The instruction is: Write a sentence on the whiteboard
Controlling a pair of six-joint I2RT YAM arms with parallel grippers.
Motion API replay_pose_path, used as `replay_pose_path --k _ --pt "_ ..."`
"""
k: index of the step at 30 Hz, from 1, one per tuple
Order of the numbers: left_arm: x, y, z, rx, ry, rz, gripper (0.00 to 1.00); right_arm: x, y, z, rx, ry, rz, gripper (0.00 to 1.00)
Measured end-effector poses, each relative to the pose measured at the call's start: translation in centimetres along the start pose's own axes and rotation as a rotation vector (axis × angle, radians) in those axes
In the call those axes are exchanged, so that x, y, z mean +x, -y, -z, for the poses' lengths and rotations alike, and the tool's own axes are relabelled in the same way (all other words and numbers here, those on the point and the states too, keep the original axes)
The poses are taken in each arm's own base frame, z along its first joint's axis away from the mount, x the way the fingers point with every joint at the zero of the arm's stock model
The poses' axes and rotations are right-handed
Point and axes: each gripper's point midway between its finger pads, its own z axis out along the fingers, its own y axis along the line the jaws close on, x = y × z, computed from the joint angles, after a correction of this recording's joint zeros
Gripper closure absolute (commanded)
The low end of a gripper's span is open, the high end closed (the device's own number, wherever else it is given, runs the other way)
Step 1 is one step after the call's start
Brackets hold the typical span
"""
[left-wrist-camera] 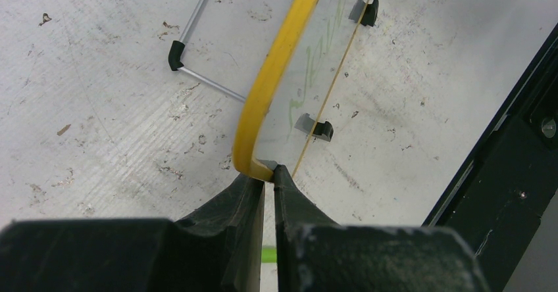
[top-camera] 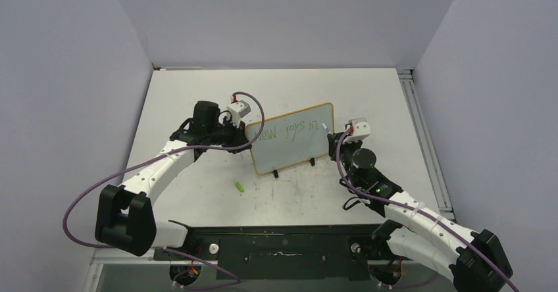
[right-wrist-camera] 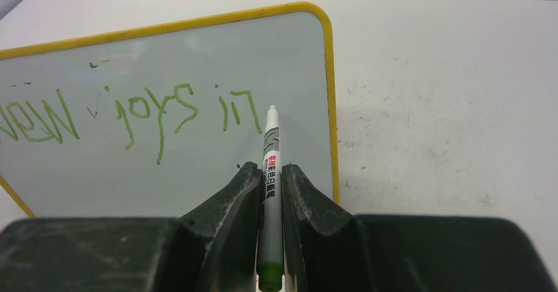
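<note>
- Plain pale walls (top-camera: 66, 75) on three sides of a scuffed white table (top-camera: 197, 88).
- Whiteboard (top-camera: 293, 152), yellow frame, stands mid-table on black feet (left-wrist-camera: 316, 129). The wire prop (left-wrist-camera: 197, 22) behind it shows only in the left wrist view.
- Left gripper (left-wrist-camera: 270, 173) is clamped tight on the board's left corner.
- Right gripper (right-wrist-camera: 268, 173) is closed around the marker (right-wrist-camera: 271, 141), with the tip by the board's right edge; contact unclear.
- Sentence (right-wrist-camera: 131, 114) reads "New joys in", clearest from the right wrist.
- Small green piece (top-camera: 240, 187) lies on the table near the board's near-left corner.
</note>
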Motion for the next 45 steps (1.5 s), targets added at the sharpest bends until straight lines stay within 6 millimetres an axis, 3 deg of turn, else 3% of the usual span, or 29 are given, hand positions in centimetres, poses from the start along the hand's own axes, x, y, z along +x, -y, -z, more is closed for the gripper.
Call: replay_pose_path --k 8,45 --pt "0.0 0.0 0.0 0.000 0.000 0.000 1.00 -1.1 0.8 -0.1 -0.021 0.026 -0.022 0.95" --pt "0.0 0.0 0.0 -0.003 0.000 0.000 1.00 0.3 -0.3 -1.4 -0.065 -0.006 -0.006 0.95"
